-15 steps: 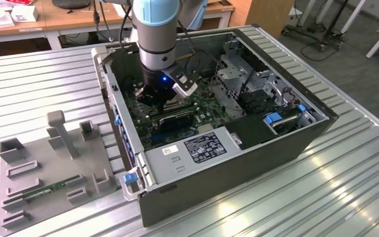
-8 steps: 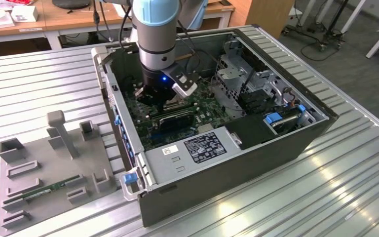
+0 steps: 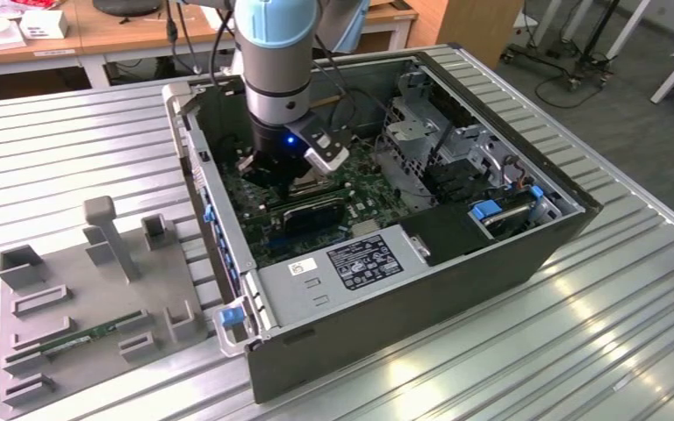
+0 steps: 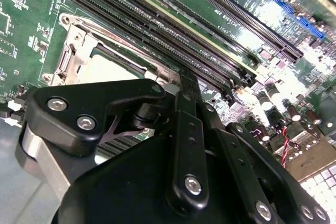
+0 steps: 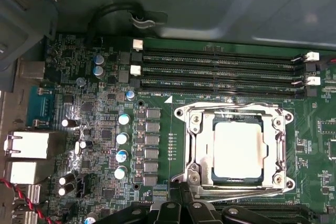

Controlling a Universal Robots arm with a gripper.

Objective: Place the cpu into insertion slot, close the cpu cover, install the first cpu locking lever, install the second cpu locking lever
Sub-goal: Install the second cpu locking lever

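Worktop (image 3: 618, 333) of ribbed metal carries the open computer case (image 3: 313, 298), laid on its side so the motherboard (image 5: 105, 145) faces up for access. Arm (image 3: 276, 53) reaches straight down inside, tool (image 4: 184, 98) low beside the insertion slot (image 5: 191, 153). The cpu (image 5: 238, 148) already sits in it, framed by the cpu cover (image 5: 202, 135), apparently lowered. The tool is pressed together, holding nothing.

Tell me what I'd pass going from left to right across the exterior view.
Grey plastic fixture tray with upright posts → long green memory stick lying on it → blue latch tab → open black computer case.
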